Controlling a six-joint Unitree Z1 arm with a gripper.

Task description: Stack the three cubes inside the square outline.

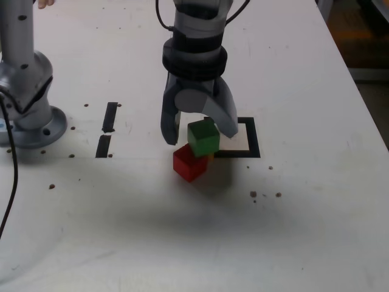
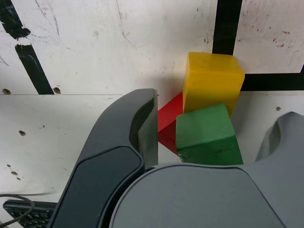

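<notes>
Exterior view: white table (image 1: 304, 231) with one grey arm reaching down from the top edge, gripper (image 1: 200, 135) pointing at the surface, jaws apart and straddling the green cube (image 1: 203, 136), one finger on the exterior view's left clear of the cube, the other on the right just beside or touching it, contact not certain. Green cube tilted, resting on top of the red cube (image 1: 189, 163), shifted toward the exterior view's right of it. Small sliver of the yellow cube (image 1: 211, 157) visible just behind and right of the red one, mostly hidden. Square outline (image 1: 250, 141) immediately to the right of the cubes, its near left corner by the yellow sliver, the red cube lying outside it. Two short black strips (image 1: 107, 129) well apart to the left, grey arm base (image 1: 30, 121) at the far left edge. Wrist view: dark finger (image 2: 137, 128) on one side with open space between it and the green cube (image 2: 208, 135), second finger (image 2: 280, 137) on the other side with a narrow white gap before the cube; jaws parted, nothing clamped. Yellow cube (image 2: 213, 80) standing at a corner of the square outline (image 2: 228, 28), overlapping its black border. Red cube (image 2: 168, 124) wedged below the green one and touching the yellow one.
</notes>
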